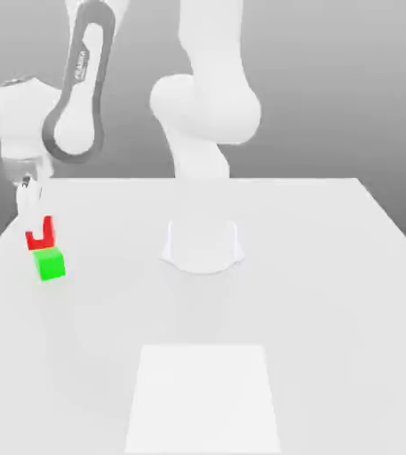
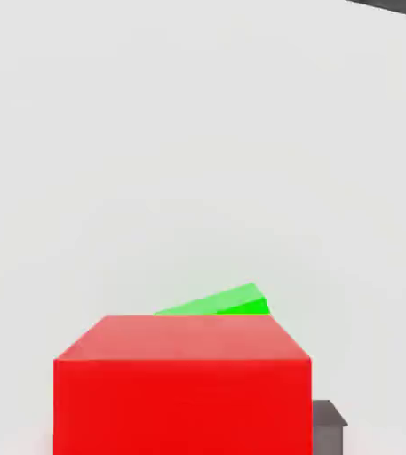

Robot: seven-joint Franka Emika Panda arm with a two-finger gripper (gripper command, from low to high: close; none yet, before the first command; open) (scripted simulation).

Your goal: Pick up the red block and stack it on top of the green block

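The end effector [image 1: 35,226] is closed on the red block [image 1: 41,241], which sits between its fingers [image 2: 328,430]. Just beside that grip, towards the exterior camera, the green block [image 1: 50,264] rests on the tabletop [image 1: 330,311], partly hidden behind the red one in the hand view. Well apart from the end effector, towards the exterior view's right, stands the arm's base [image 1: 203,249]; a pale square patch [image 1: 203,395] lies nearer that camera.
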